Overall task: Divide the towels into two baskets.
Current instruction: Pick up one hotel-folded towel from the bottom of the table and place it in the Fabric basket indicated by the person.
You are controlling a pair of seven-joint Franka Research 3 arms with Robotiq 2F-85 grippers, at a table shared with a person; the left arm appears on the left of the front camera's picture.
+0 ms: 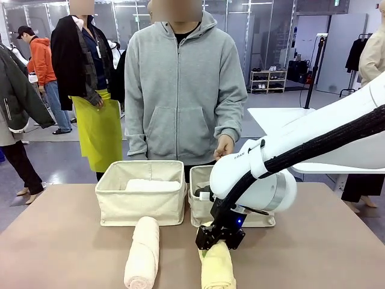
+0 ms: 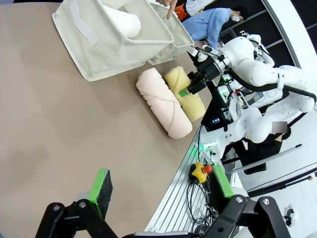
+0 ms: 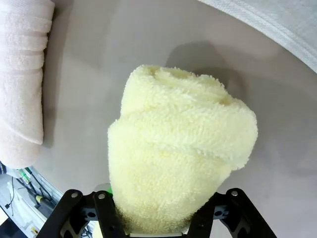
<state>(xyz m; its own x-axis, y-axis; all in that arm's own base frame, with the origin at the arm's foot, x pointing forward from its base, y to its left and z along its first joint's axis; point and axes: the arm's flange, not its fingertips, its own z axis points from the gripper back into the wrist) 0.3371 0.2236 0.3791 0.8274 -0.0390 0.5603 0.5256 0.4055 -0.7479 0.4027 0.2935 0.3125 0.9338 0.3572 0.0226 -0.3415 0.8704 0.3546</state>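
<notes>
A pale yellow towel (image 1: 218, 268) (image 3: 178, 158) lies rolled on the table in front of the right basket (image 1: 201, 214). My right gripper (image 1: 219, 238) (image 3: 158, 218) is shut on its far end, with the terry bulging between the fingers. To its left lies a cream towel (image 1: 143, 253) (image 2: 163, 101), rolled and free. The left basket (image 1: 141, 208) (image 2: 94, 54) holds a white towel (image 1: 153, 185) (image 2: 124, 22). My left gripper (image 2: 161, 186) hovers open over bare table, its green pads wide apart.
A person in a grey hoodie stands behind the baskets with one hand (image 1: 224, 146) above the right one. The brown table (image 1: 319, 241) has free room at both sides and along its front edge. Other people stand farther back.
</notes>
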